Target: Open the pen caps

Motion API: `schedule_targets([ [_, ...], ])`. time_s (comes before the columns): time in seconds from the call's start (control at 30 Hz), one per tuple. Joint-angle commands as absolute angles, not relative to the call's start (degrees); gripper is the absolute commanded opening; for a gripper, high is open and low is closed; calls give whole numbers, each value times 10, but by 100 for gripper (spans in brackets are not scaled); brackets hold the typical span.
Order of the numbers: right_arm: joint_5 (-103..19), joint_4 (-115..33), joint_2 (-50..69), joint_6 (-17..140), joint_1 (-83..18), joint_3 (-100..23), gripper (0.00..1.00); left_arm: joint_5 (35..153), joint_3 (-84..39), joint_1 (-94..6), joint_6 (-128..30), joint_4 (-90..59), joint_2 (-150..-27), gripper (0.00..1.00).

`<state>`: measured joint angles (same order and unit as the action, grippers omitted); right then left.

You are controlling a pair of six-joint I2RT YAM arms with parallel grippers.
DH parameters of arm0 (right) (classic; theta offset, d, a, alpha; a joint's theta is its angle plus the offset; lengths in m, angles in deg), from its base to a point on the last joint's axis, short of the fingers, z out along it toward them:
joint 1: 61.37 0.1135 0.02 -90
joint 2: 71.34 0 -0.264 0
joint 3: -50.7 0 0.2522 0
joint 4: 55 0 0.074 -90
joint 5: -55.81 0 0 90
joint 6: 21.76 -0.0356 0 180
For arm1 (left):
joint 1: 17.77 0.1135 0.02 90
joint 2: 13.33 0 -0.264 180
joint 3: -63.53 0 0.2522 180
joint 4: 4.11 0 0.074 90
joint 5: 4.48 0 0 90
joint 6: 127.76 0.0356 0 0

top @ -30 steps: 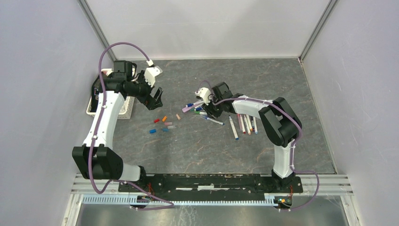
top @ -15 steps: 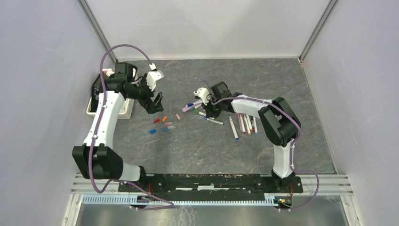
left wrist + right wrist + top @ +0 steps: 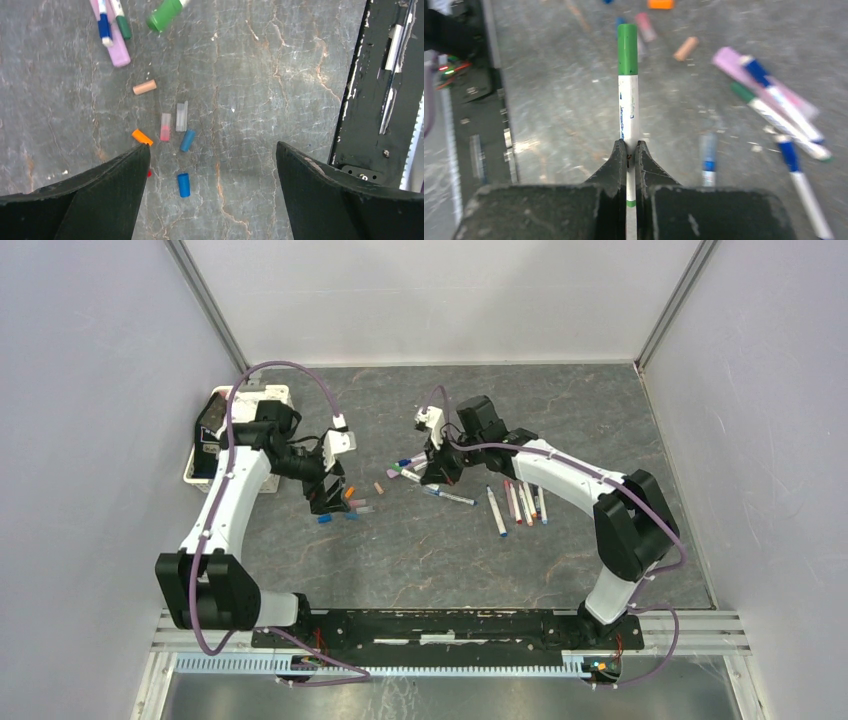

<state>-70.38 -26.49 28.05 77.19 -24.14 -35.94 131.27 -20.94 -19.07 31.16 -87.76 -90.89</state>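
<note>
My right gripper [image 3: 628, 145] is shut on the white barrel of a pen [image 3: 628, 117]. Its green cap [image 3: 627, 49] is still on and points away from the fingers. In the top view that gripper [image 3: 437, 466] hangs over a heap of capped pens [image 3: 405, 467]. Loose pen caps [image 3: 352, 504] lie left of it. My left gripper [image 3: 212, 150] hovers open well above them, holding nothing. Between its fingers I see a blue cap [image 3: 183, 184]; another blue cap [image 3: 187, 140], a pink one [image 3: 165, 126], an orange one [image 3: 142, 137] and a peach one [image 3: 144, 87] lie beyond.
Several uncapped white pens [image 3: 520, 502] lie side by side right of the heap. A white tray [image 3: 212, 408] stands at the back left by the wall. The black base rail [image 3: 367, 100] runs along the near edge. Grey walls enclose the table.
My right gripper has closed on the green-capped pen and lifted it. My left arm has swung forward and down over the loose caps, still open.
</note>
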Motion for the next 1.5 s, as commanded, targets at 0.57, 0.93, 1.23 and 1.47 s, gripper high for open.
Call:
schedule_targets([
  [0.57, -930, -211, 343, 659, -169, -408, 0, 1244, -96, -370, 405, -809, -820, 69],
  [0.93, -935, -188, 361, 666, -168, -439, 0, 1204, -66, -422, 385, -786, -840, 42],
  [1.23, -928, -191, 371, 655, -167, -441, 10, 1165, -72, -427, 389, -774, -834, 2],
  [1.47, -954, -346, 389, 527, -144, -414, 38, 1184, -85, -430, 377, -774, -837, 2],
])
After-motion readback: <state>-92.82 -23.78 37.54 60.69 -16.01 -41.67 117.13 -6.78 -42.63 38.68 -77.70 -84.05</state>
